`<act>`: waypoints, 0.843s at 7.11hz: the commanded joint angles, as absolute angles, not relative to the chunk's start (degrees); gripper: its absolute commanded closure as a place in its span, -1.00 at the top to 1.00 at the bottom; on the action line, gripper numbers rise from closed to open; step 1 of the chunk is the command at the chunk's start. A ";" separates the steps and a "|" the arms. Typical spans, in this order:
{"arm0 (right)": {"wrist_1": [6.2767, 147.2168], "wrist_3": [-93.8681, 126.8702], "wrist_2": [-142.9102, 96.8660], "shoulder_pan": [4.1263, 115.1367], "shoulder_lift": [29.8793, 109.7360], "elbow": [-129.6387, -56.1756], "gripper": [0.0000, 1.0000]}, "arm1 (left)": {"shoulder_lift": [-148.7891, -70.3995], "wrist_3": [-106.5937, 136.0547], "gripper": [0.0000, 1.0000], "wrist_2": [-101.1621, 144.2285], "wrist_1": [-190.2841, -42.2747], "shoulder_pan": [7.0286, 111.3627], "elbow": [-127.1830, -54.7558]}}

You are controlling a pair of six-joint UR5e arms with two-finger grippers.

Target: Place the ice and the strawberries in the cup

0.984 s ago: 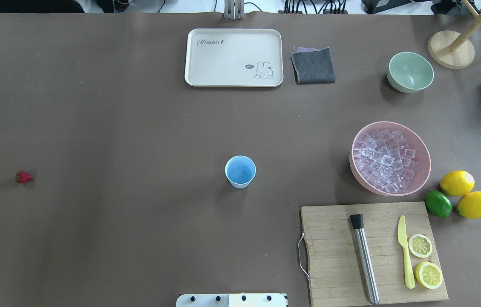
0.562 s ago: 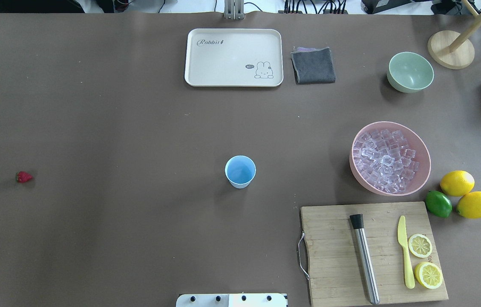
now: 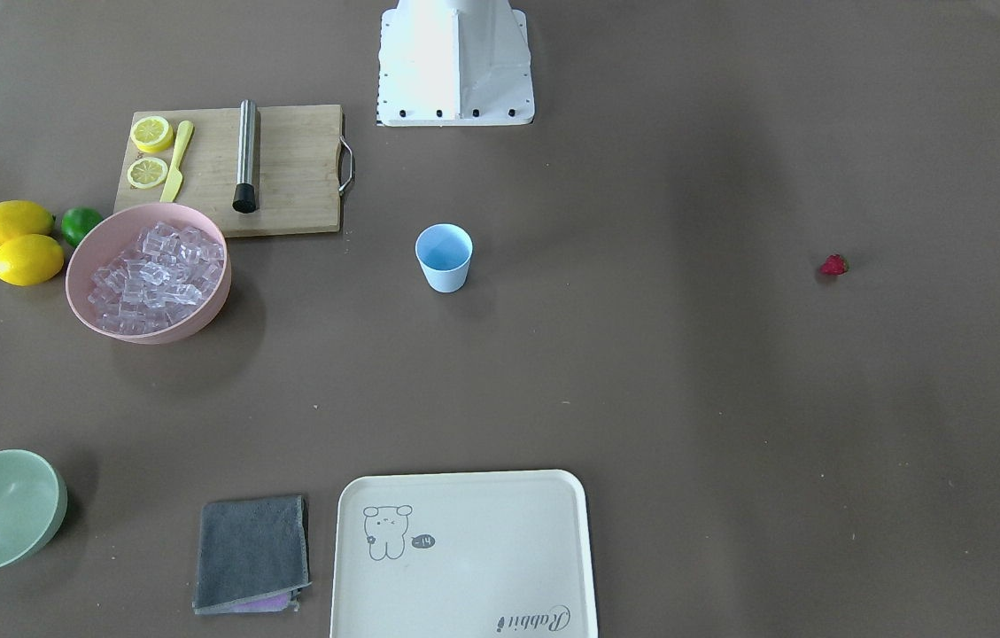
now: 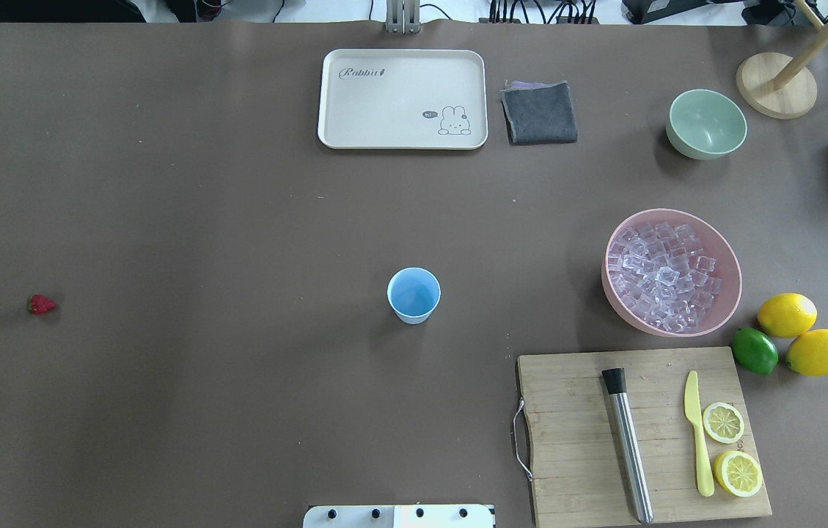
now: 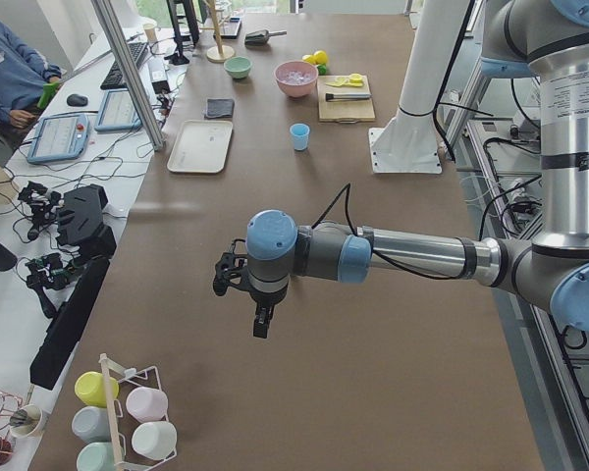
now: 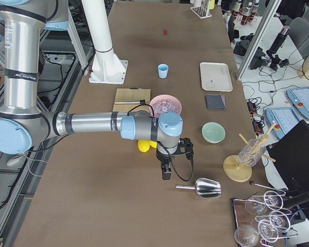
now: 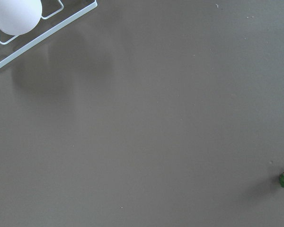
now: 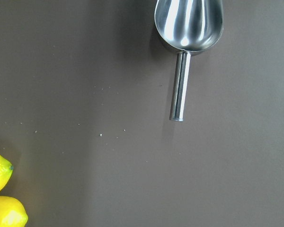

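Cup [image 4: 414,295] stands upright mid-table, mouth up, long axis vertical, looks empty. It is well apart from everything else, probably set central so either arm can reach it.

Ice [image 4: 667,275] is piled in the pink bowl [image 4: 735,290] on the robot's right side, no cube out yet. Cubes are jumbled, no common direction.

Strawberry [image 4: 41,304] lies alone on bare table far to the robot's left, well apart from the cup. Its long axis runs roughly left-right in the overhead view. It is too small there to tell which end is the tip. The left wrist view catches it at the frame's right edge, with some green on it.

The split looks deliberate: fruit for the left arm, ice for the right.

Left gripper [image 5: 260,319] hangs over the table's left end, fingers pointing down, near the cup rack [image 5: 128,412]. Cannot tell if it is wide or closed.

Right gripper [image 6: 166,172] hangs just beside the metal scoop [image 8: 188,19], also pointing down, state not readable either. The scoop lies flat, handle toward the bottom of the right wrist view, likely the ice tool.

Lemons [image 4: 788,314] and lime [image 4: 755,350] sit next to the bowl, by the cutting board [image 4: 568,440].
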State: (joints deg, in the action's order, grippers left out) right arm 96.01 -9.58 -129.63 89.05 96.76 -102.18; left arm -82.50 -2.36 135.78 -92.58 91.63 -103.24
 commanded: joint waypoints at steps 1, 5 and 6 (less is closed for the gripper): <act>96.06 -9.49 -130.34 89.12 97.21 -105.54 1.00 | -85.58 -1.94 0.96 135.71 -95.78 91.23 -102.40; 95.98 -7.30 -137.25 89.12 96.60 -111.88 1.00 | -85.79 -2.20 0.96 145.69 -105.75 91.32 -101.87; 95.54 -6.86 -137.46 89.12 95.98 -111.97 1.00 | -86.48 -1.41 0.96 145.98 -109.65 90.71 -100.91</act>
State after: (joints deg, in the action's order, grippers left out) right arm 95.92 -7.61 -135.76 89.12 96.62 -111.52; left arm -86.05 -2.15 144.15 -104.34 91.15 -101.77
